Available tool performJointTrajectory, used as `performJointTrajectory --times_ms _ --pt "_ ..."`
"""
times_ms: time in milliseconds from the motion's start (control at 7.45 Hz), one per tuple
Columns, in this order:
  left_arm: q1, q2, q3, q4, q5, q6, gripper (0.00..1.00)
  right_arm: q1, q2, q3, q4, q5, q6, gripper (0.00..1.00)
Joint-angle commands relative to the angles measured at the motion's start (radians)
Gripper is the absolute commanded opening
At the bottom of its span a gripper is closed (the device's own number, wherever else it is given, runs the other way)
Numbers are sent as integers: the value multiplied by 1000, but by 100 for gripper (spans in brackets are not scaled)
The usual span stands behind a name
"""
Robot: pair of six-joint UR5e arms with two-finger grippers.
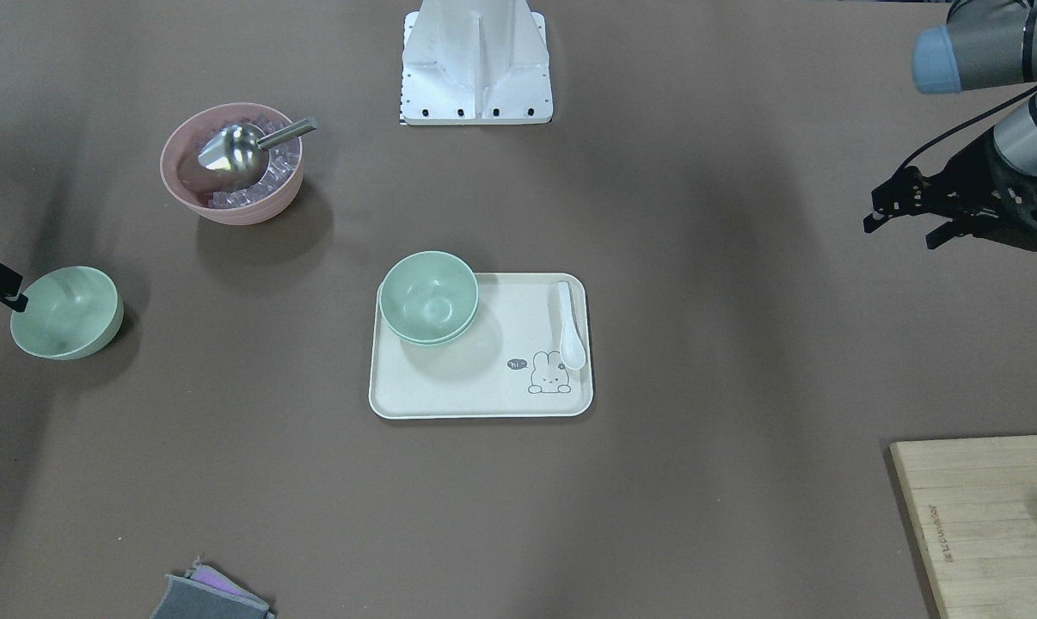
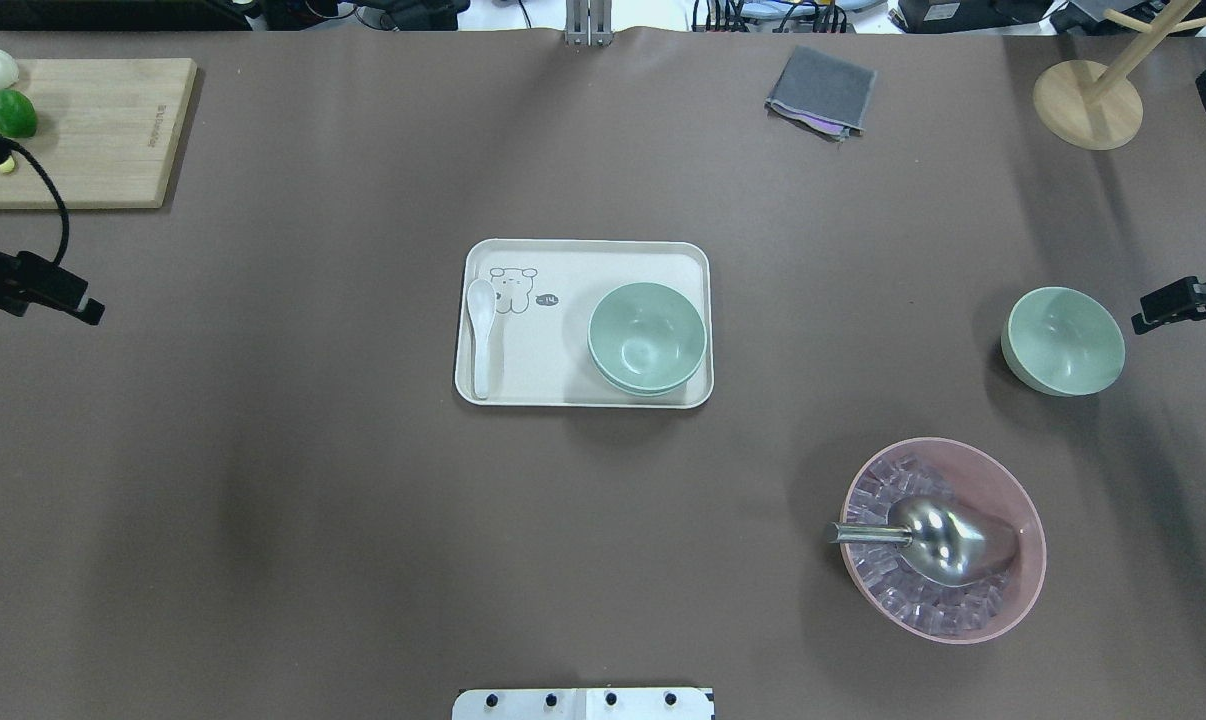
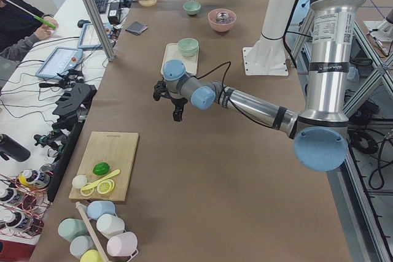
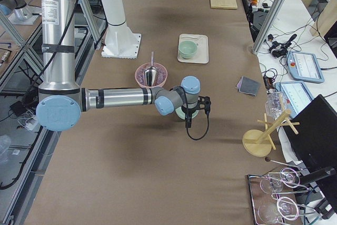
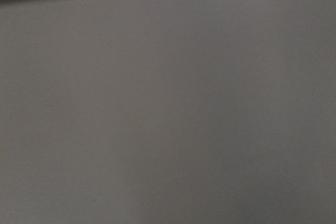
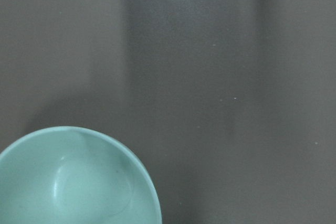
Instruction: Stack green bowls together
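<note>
Two pale green bowls (image 1: 428,297) sit nested in each other on a cream tray (image 1: 484,387), at its corner; they also show in the overhead view (image 2: 647,335). A third green bowl (image 2: 1063,340) stands alone and upright on the table at the robot's far right (image 1: 67,311). My right gripper (image 2: 1153,318) hovers just beside this bowl, not touching it, and looks open and empty. The right wrist view shows the bowl's rim (image 6: 73,182) at lower left. My left gripper (image 1: 901,234) is open and empty, far to the left, over bare table.
A pink bowl (image 2: 1003,470) with ice cubes and a metal scoop (image 2: 923,535) stands close to the lone green bowl. A white spoon (image 2: 481,335) lies on the tray. There is a cutting board (image 2: 93,130) with fruit at far left, a grey cloth (image 2: 821,90), and a wooden stand (image 2: 1088,100).
</note>
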Motion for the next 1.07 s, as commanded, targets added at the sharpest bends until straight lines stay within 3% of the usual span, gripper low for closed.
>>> performJointTrajectory --times_ms 0,269,671,940 --pt "-5 5 8 -1 -1 10 98 -35 4 -4 18 -20 31 83" --pt "-4 7 9 -1 -1 9 98 -58 2 -3 24 -59 33 73" --pt "-4 7 8 -1 -1 9 98 -58 1 6 24 -58 52 41" --pt "-2 7 8 -1 -1 7 98 -58 -5 5 24 -58 52 35"
